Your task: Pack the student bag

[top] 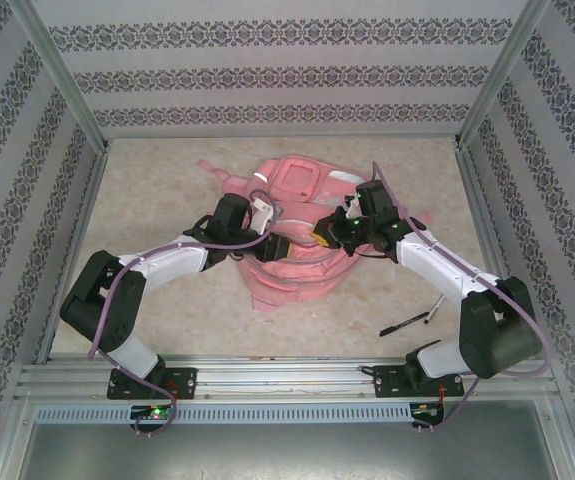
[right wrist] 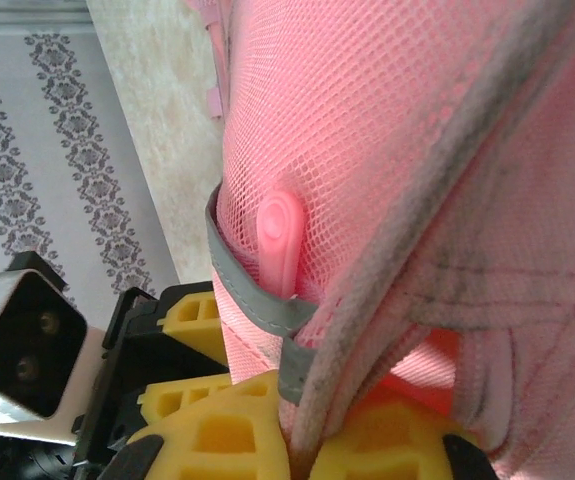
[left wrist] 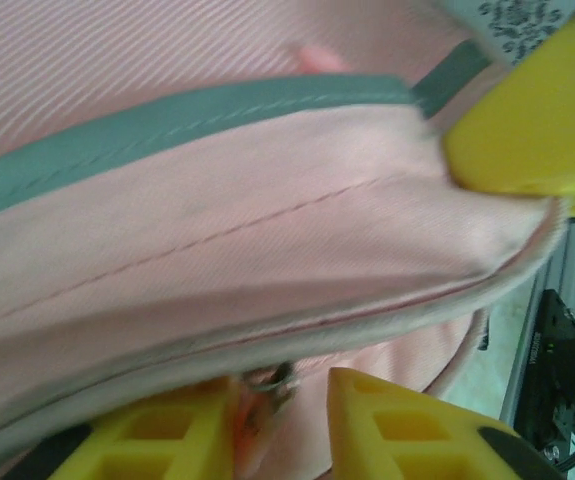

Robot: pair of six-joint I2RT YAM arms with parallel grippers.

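Tabletop (top: 157,200) carries the student bag (top: 302,275) at its centre, long axis running away from the arm bases. The two arms close on its middle from opposite sides, so neither is nearer. Right end effector (right wrist: 302,440) is clenched on the bag's piped rim next to the mesh pocket (right wrist: 367,130); left end effector (left wrist: 279,400) straddles a seamed edge with a zip pull (left wrist: 267,383) in the gap, jaws partly closed, and I can't tell if it actually grips. A dark pen (top: 404,325) lies near-right on the tabletop, well apart from the bag and on the right arm's side, but that arm's end effector is occupied.
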